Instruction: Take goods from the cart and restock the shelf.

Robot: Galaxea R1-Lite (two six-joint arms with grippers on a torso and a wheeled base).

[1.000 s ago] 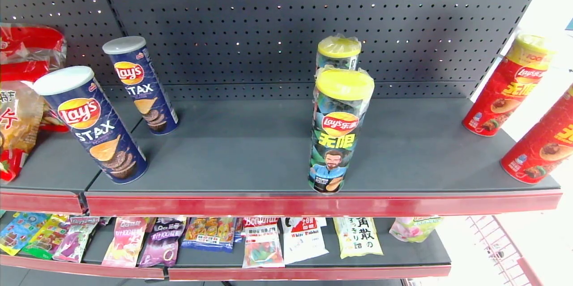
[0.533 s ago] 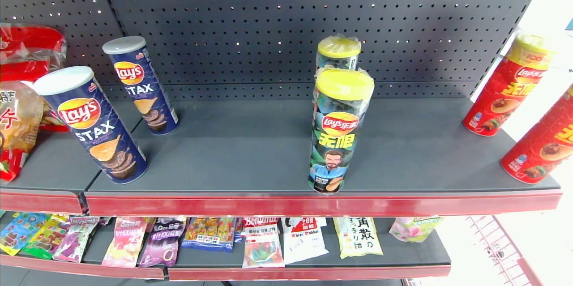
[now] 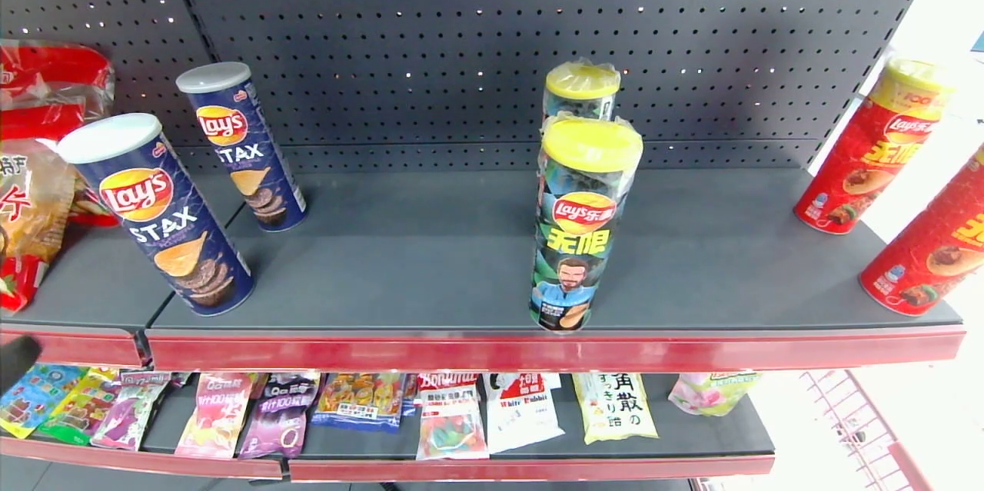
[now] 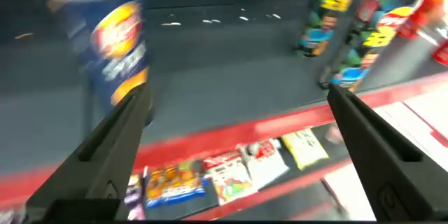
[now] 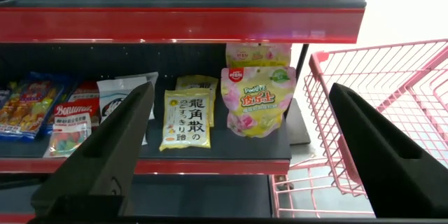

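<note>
Facing the upper shelf (image 3: 430, 260), the left end effector (image 4: 238, 91) is spread wide and empty, with an upright blue can (image 4: 105, 35) just beyond one finger. The right end effector (image 5: 241, 87), also wide and empty, points at the lower shelf (image 5: 252, 150). The pink cart (image 5: 378, 112) lies to the robot's right, so I judge the right arm nearer for the fetch.

Dark grey pegboard back wall (image 3: 492, 38), bright white floor (image 3: 942, 391) at right
</note>
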